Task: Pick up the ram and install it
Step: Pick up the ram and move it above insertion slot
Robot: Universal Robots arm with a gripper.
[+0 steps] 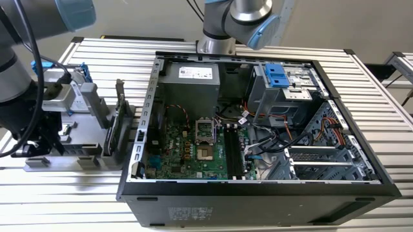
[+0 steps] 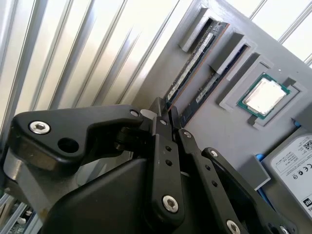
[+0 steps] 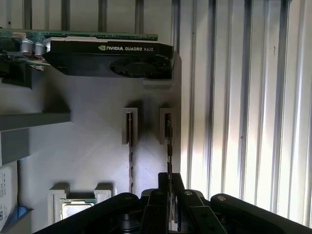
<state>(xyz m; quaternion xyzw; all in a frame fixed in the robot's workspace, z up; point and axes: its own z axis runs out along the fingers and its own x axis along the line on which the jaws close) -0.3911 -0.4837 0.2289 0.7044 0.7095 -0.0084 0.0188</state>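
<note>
The ram (image 3: 168, 141) stands on edge in the outermost slot of a grey parts tray (image 3: 97, 146), its middle pinched between the drawn-together fingers of the gripper (image 3: 169, 181). A second memory stick (image 3: 130, 151) sits in the neighbouring slot, just beside the gripper. A graphics card (image 3: 112, 58) lies beyond one end of the ram, and a silver processor chip (image 2: 265, 95) rests past the second stick.

Two ram sticks (image 2: 194, 63) (image 2: 213, 85), one CPU chip (image 2: 265, 95), one graphics card (image 3: 112, 58)
</note>
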